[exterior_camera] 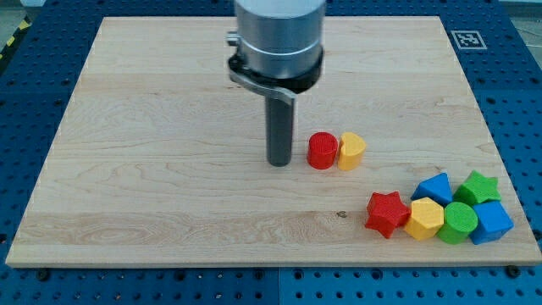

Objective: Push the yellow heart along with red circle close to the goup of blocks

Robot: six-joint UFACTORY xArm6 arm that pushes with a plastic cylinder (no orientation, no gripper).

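The red circle (321, 151) and the yellow heart (351, 151) stand side by side and touching, a little right of the board's middle. My tip (279, 163) rests on the board just left of the red circle, with a small gap between them. The group of blocks sits at the view's bottom right: a red star (387, 211), a yellow hexagon (423, 219), a green circle (458, 223), a blue block (492, 222), another blue block (435, 187) and a green star (480, 186).
The wooden board (169, 186) lies on a blue perforated table. A small black-and-white marker (465, 38) is at the board's top right corner.
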